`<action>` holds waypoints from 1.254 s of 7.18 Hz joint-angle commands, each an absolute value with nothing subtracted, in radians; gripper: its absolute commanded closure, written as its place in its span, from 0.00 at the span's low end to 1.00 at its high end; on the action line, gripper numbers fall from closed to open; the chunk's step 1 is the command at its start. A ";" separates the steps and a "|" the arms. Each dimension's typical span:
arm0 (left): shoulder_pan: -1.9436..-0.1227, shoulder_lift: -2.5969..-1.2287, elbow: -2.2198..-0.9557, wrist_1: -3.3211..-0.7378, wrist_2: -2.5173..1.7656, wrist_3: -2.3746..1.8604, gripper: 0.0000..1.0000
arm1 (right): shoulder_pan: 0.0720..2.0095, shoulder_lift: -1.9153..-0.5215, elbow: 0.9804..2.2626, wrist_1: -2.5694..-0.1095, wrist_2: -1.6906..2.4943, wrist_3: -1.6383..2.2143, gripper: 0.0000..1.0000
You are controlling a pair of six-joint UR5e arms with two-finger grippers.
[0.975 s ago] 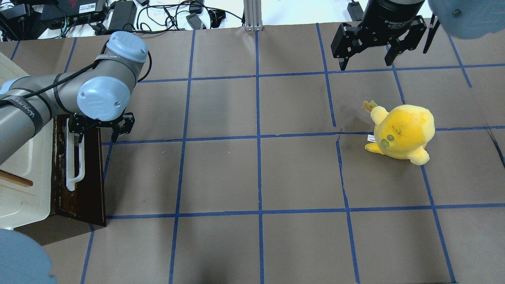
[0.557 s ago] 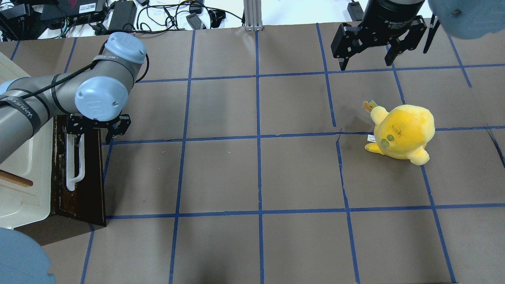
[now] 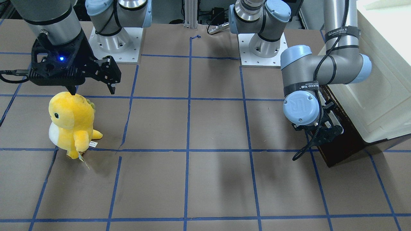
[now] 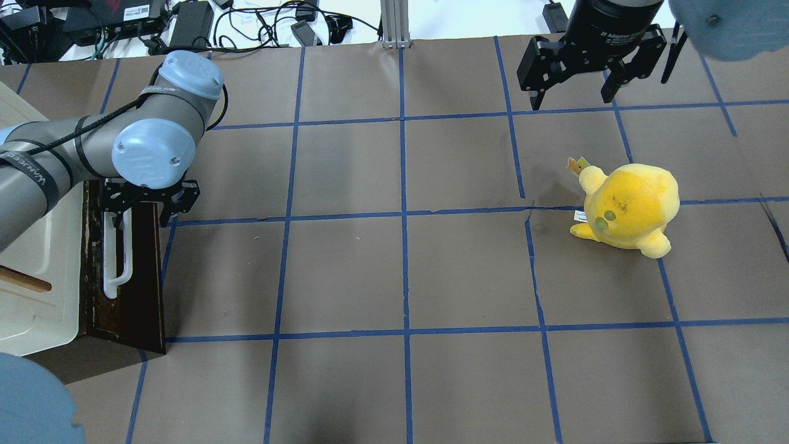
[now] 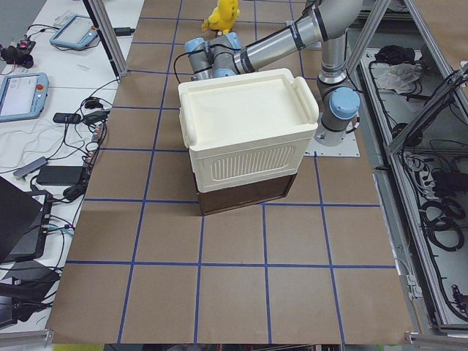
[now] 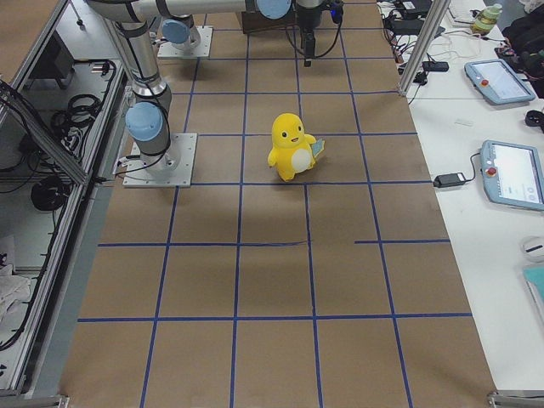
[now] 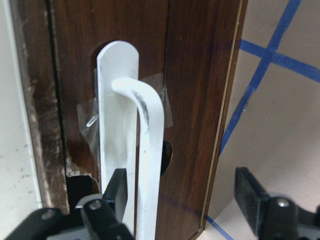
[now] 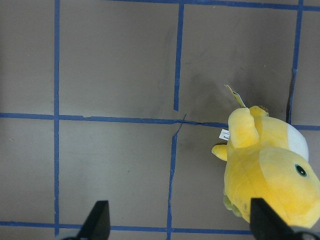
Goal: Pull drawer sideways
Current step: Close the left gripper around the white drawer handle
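Note:
The drawer's dark brown front stands at the table's left edge with its white bar handle. My left gripper is closing at the handle's far end. In the left wrist view the drawer front fills the left and middle of the frame. The handle's bar lies between the fingers, close to the left finger, and the other finger stands off the drawer's edge. In the front-facing view the left gripper sits against the drawer front. My right gripper is open and empty, high at the far right.
The cream-white cabinet body sits left of the drawer and also shows in the left side view. A yellow plush toy stands on the right half of the brown table, below the right gripper. Cables lie beyond the far edge.
My left gripper has moved a little to the left, further over the drawer front and its handle. It is closing. The right arm and the toy have not moved.

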State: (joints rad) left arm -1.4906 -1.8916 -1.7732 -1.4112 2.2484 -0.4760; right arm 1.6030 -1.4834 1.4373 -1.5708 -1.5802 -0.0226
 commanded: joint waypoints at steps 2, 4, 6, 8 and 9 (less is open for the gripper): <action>-1.486 -1.894 -1.773 -1.422 2.246 -0.489 0.36 | 1.603 -1.483 1.437 -1.571 -1.580 -0.023 0.00; -1.486 -1.890 -1.773 -1.437 2.249 -0.486 0.47 | 1.603 -1.483 1.437 -1.571 -1.582 -0.021 0.00; -1.486 -1.885 -1.773 -1.445 2.249 -0.485 0.49 | 1.603 -1.483 1.437 -1.571 -1.580 -0.021 0.00; -1.485 -1.882 -1.772 -1.466 2.250 -0.488 0.57 | 1.603 -1.483 1.437 -1.571 -1.580 -0.021 0.00; -1.485 -1.879 -1.772 -1.470 2.250 -0.488 0.57 | 1.603 -1.483 1.437 -1.571 -1.582 -0.021 0.00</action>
State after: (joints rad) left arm -1.4852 -1.8821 -1.7725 -1.4621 2.2501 -0.4871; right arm 1.6030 -1.4834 1.4373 -1.5708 -1.5804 -0.0215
